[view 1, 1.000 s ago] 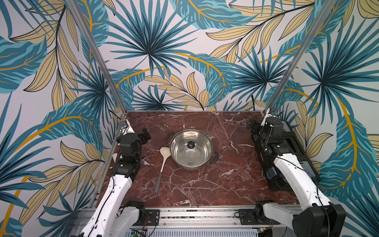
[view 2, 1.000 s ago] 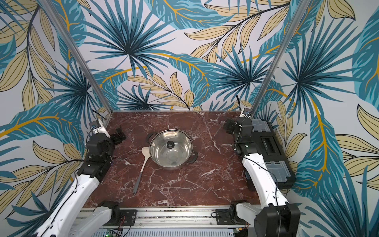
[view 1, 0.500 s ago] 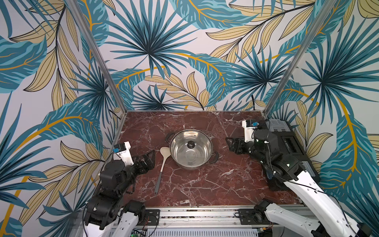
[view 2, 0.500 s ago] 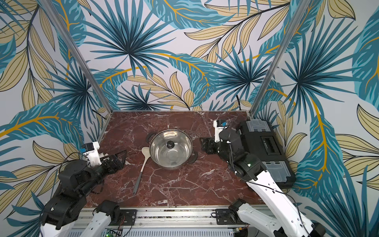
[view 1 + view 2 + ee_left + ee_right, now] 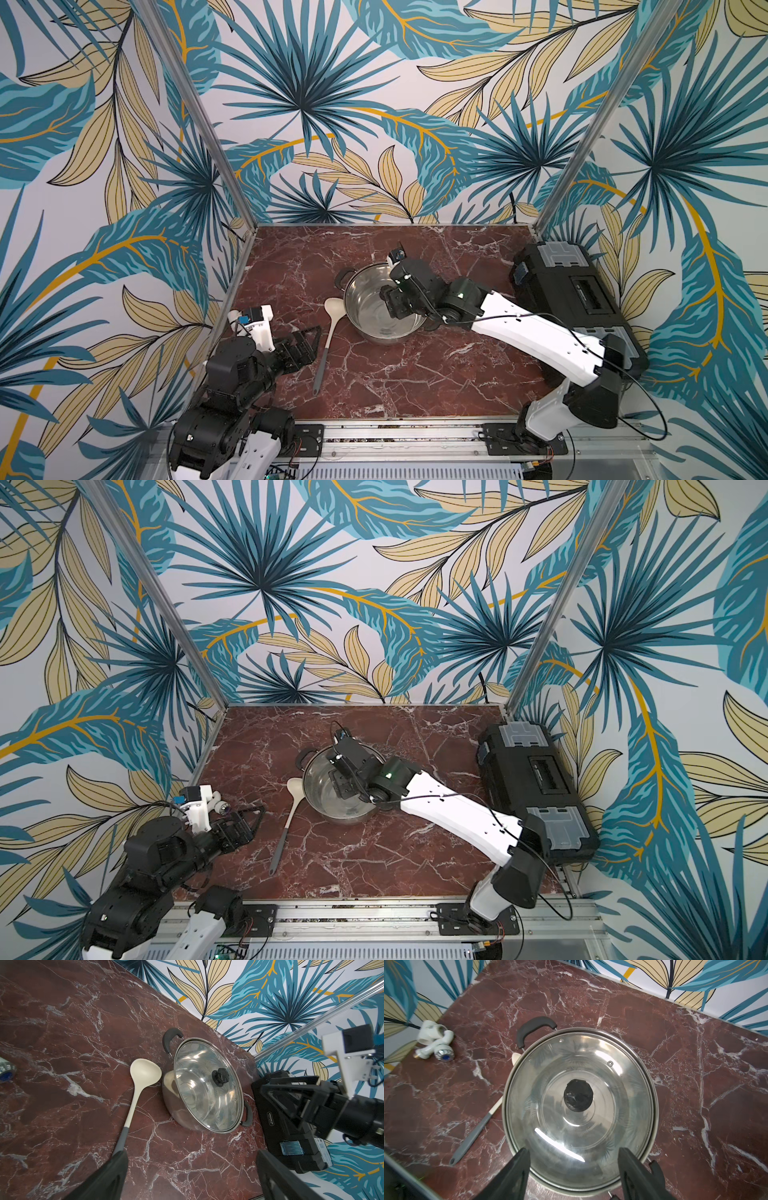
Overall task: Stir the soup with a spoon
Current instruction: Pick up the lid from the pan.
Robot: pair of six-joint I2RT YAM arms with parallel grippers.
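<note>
The spoon (image 5: 334, 309), with a cream bowl and a grey handle, lies flat on the marble just left of the steel pot (image 5: 370, 328). A clear glass lid (image 5: 591, 1076) with a black knob (image 5: 578, 1096) covers the pot. No soup shows; through the glass I see only the shiny inside. My right gripper (image 5: 574, 1150) hangs open above the lid, with the knob ahead of its fingertips and untouched. My left gripper (image 5: 309, 343) stands open and empty beside the spoon's handle (image 5: 122, 1138). Both top views show the spoon (image 5: 294, 789) and the pot (image 5: 320, 779).
A black toolbox (image 5: 569, 299) lies along the table's right edge. Small white pipe pieces (image 5: 435, 1043) rest near the left edge, behind my left arm. Metal posts stand at the back corners, and patterned walls close in three sides.
Both arms have swung in from the table's sides. My right gripper now hangs over the pot with its jaws narrower. My left gripper has come forward beside the spoon's handle.
</note>
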